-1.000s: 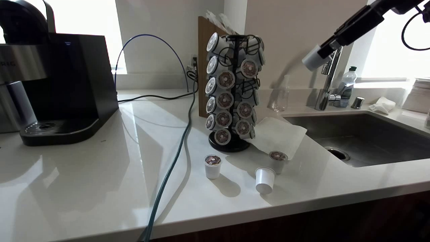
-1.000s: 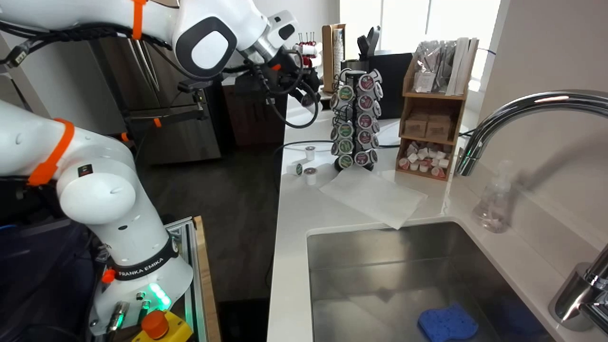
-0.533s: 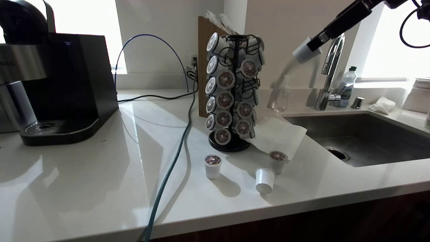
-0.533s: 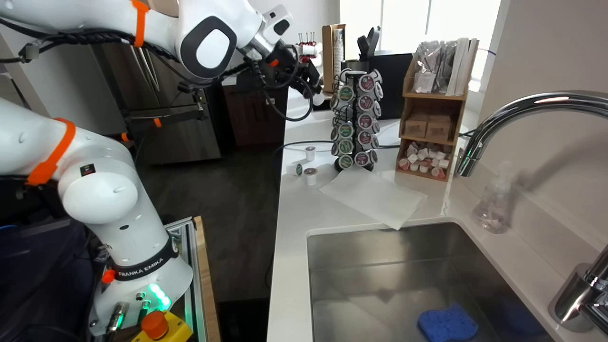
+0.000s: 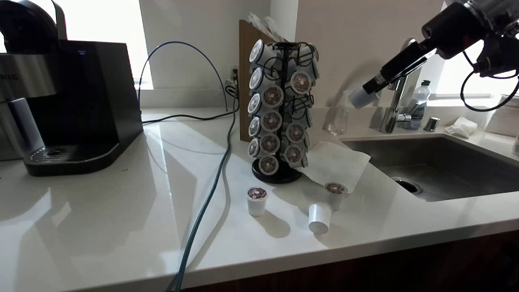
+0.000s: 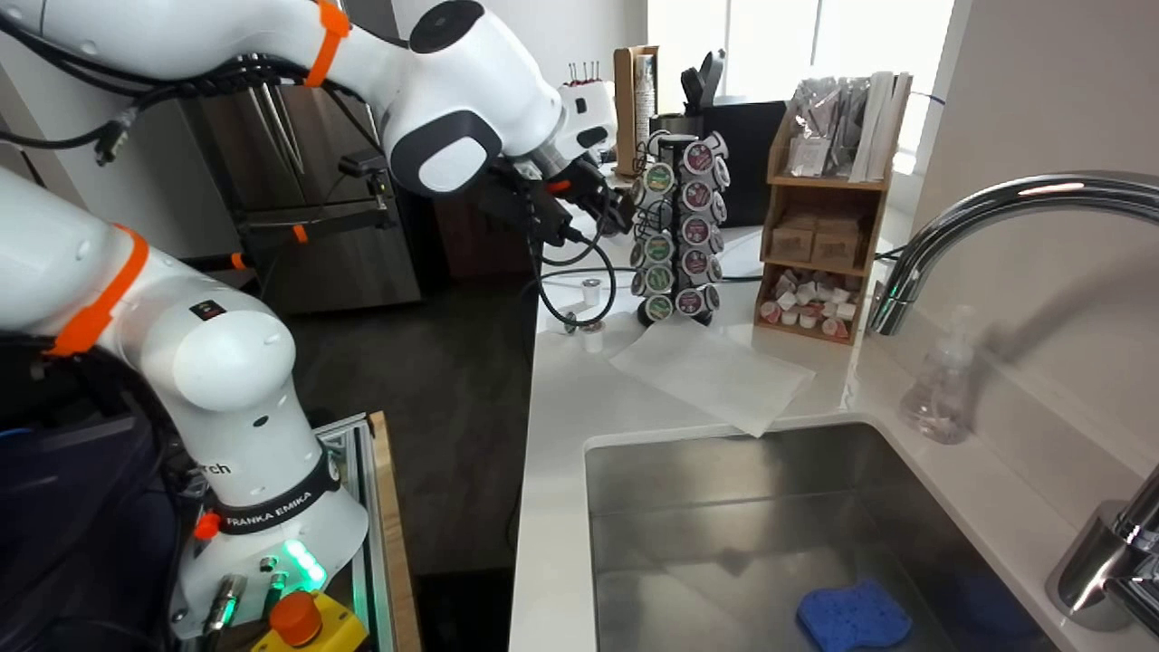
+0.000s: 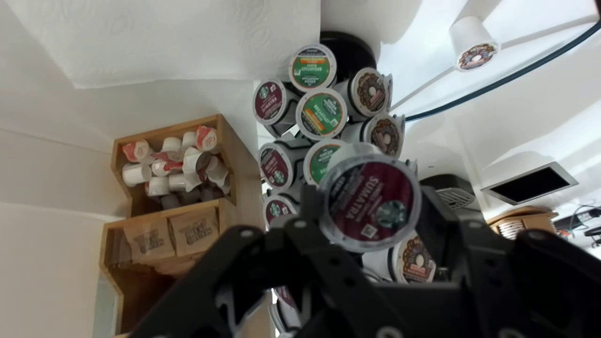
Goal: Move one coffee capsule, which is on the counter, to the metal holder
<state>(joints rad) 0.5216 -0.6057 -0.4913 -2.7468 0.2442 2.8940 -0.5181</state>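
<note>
My gripper [image 5: 371, 87] is shut on a coffee capsule [image 5: 361, 98] and holds it tilted in the air, level with the upper part of the metal holder [image 5: 284, 177] and to its right in this exterior view. In the wrist view the held capsule [image 7: 375, 203] shows a maroon lid with a pale rim between the fingers. The dark wire holder carries columns of pods; its black base shows in the wrist view [image 7: 347, 51]. The holder [image 6: 677, 141] stands just beyond my gripper [image 6: 617, 215] in an exterior view, where the held capsule is mostly hidden.
Three pods stand or lie on the counter before the holder: one upright [image 5: 256, 205], one tipped [image 5: 319, 219], one upright behind [image 5: 335, 199]. A wooden shelf [image 6: 819, 190], paper sheet [image 6: 715, 371], sink [image 6: 724, 543], faucet [image 5: 399, 93], cable [image 5: 211, 194] and coffee machine [image 5: 93, 93] are around.
My gripper, with the capsule held throughout, first moves left and slightly up in an exterior view, then clearly down. It ends nearer the holder. The holder and counter pods have not moved.
</note>
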